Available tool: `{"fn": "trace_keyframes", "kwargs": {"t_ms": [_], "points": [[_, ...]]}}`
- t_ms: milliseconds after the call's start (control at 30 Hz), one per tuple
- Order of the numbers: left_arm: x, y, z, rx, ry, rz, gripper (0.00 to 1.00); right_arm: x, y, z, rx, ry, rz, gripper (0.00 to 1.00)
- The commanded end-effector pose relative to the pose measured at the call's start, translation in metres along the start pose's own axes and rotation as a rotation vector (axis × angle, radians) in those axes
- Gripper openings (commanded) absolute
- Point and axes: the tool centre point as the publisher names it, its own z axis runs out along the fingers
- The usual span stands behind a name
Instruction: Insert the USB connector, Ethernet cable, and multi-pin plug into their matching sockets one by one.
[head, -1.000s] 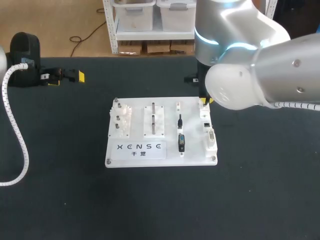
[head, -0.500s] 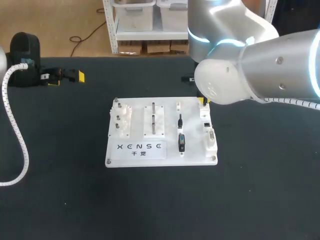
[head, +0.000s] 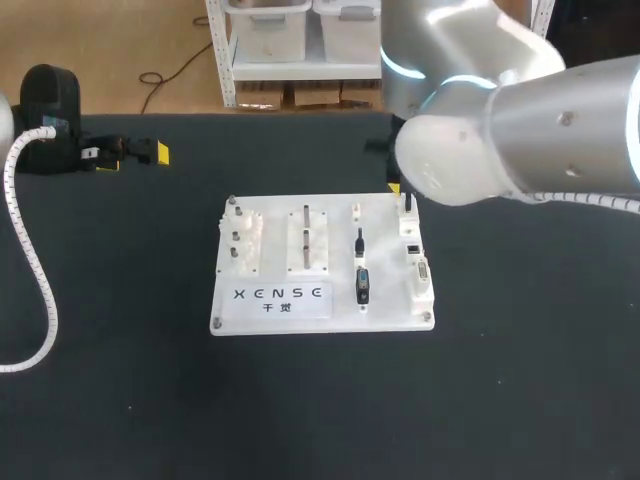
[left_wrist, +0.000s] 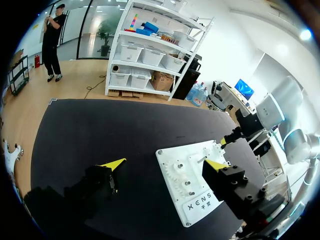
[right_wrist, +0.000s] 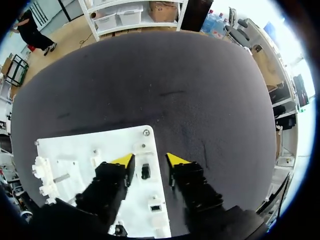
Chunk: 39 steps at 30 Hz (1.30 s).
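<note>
right tool (right_wrist: 148, 161) lifted back off the board (head: 270, 312) at its far-right corner — fingers slightly apart, empty | black plug (right_wrist: 145, 171) stands there — probably seated | left tool (left_wrist: 164, 164) wide, off board's left

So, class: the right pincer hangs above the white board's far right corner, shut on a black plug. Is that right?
Not quite. The right pincer is open: its yellow-tipped fingers stand apart and grip nothing, with a small black part on the board showing in the gap between them. The right wrist view shows this. The rest holds: it hangs above the white board at its far right corner.
</note>
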Motion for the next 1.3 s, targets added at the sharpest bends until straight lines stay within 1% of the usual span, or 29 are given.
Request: {"fn": "trace_keyframes", "kwargs": {"t_ms": [33,233,367,467,533,833,1000,1133,1300], "points": [[0.0,0.0,0.0,0.0,0.0,0.0,1.0,0.026,-0.016,-0.031,-0.041,-0.068,-0.022,1.0],[0.0,0.0,0.0,0.0,0.0,0.0,1.0,0.044,-0.016,-0.037,-0.061,-0.052,-0.069,1.0],[0.0,0.0,0.0,0.0,0.0,0.0,1.0,0.061,-0.01,-0.032,-0.066,-0.03,-0.123,1.0],[0.0,0.0,0.0,0.0,0.0,0.0,1.0,0.07,-0.004,-0.03,-0.063,-0.018,-0.144,1.0],[0.0,0.0,0.0,0.0,0.0,0.0,1.0,0.072,0.001,-0.029,-0.072,0.003,-0.146,1.0],[0.0,0.0,0.0,0.0,0.0,0.0,1.0,0.088,0.033,-0.03,-0.094,0.028,-0.169,1.0],[0.0,0.0,0.0,0.0,0.0,0.0,1.0,0.098,0.051,-0.029,-0.098,0.025,-0.189,1.0],[0.0,0.0,0.0,0.0,0.0,0.0,1.0,0.102,0.059,-0.029,-0.097,0.024,-0.191,1.0],[0.0,0.0,0.0,0.0,0.0,0.0,1.0,0.104,0.062,-0.025,-0.089,0.024,-0.192,1.0]]}}
